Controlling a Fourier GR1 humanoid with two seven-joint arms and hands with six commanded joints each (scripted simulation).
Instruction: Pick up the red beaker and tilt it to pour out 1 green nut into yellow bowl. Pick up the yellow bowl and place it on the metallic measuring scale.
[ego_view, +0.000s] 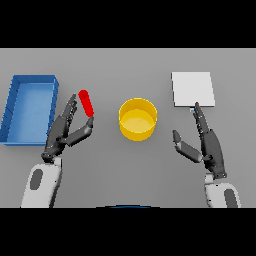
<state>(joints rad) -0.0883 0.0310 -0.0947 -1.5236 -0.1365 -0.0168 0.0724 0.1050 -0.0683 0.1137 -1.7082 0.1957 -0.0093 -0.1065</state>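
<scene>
Hands (62, 131) (207, 142) open, flanking yellow bowl (137, 119).

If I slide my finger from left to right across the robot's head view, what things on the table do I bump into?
Blue tray → left hand → red beaker → yellow bowl → measuring scale. The right hand sits below the scale, overlapping it sideways, so it has no clear place in the order.

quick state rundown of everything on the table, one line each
red beaker: beside the left hand's fingers, grip not clear
yellow bowl: upright on the table, no nut visible inside
scale: nothing on it
blue bin: looks empty
left hand: open
right hand: open, holding nothing
</scene>
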